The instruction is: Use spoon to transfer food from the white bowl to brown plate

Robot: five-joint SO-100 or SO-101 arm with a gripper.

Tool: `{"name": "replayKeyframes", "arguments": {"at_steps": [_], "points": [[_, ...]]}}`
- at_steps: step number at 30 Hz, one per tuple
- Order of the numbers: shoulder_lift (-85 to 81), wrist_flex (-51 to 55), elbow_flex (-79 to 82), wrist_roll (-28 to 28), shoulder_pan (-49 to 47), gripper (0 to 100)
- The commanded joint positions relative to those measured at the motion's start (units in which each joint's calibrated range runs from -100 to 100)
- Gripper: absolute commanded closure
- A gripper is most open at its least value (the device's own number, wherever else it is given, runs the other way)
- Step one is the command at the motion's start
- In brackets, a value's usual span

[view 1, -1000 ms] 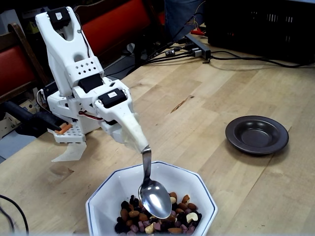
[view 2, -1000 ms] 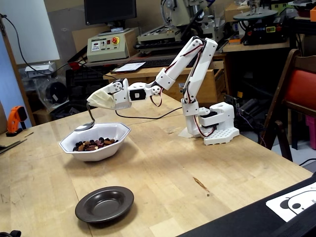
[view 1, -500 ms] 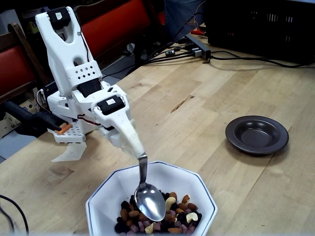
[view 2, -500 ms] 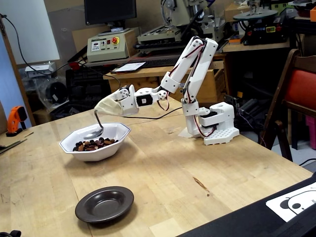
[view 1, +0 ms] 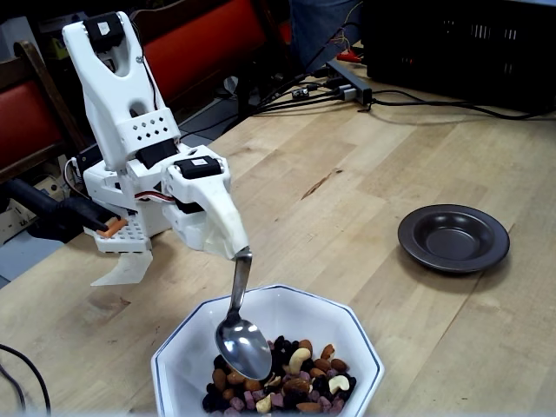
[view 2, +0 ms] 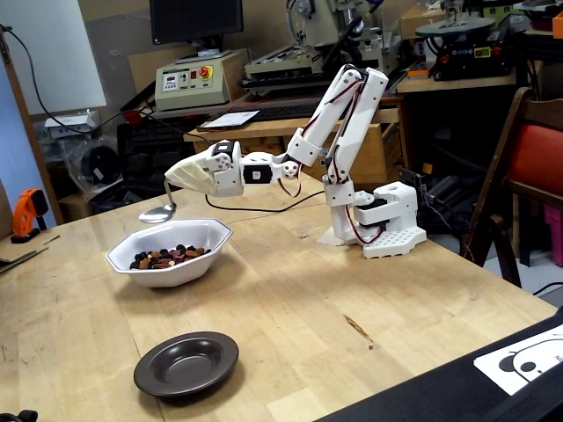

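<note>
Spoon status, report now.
Gripper shut on spoon. Spoon above white bowl, looks empty. Brown plate empty, path clear.

Wooden tabletop [view 2: 369,290]: pale planks | orange-handled tool [view 2: 28,211]: at the tabletop's left edge | control box with red button [view 2: 187,83]: on bench behind the far edge | monitor [view 2: 195,19]: above the box | red chair [view 2: 532,158]: beyond the right edge

This is a workshop: a pale wooden workbench [view 2: 290,308] stands among metalworking machines [view 2: 308,35] on the far bench, a control box with a red emergency-stop button [view 2: 189,81], a dark monitor [view 2: 195,19], an orange power tool [view 2: 28,211] at far left, and loose cables [view 1: 417,100].
</note>
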Motion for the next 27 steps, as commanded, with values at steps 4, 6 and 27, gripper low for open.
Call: {"name": "replayKeyframes", "arguments": {"at_steps": [4,6,27], "points": [[-1.93,-1.46,4.64,5.03,0.86,97],[-1.93,-1.46,7.38,6.15,0.86,97],[12.27,-2.09,-0.05,8.50,0.79,97]]}}
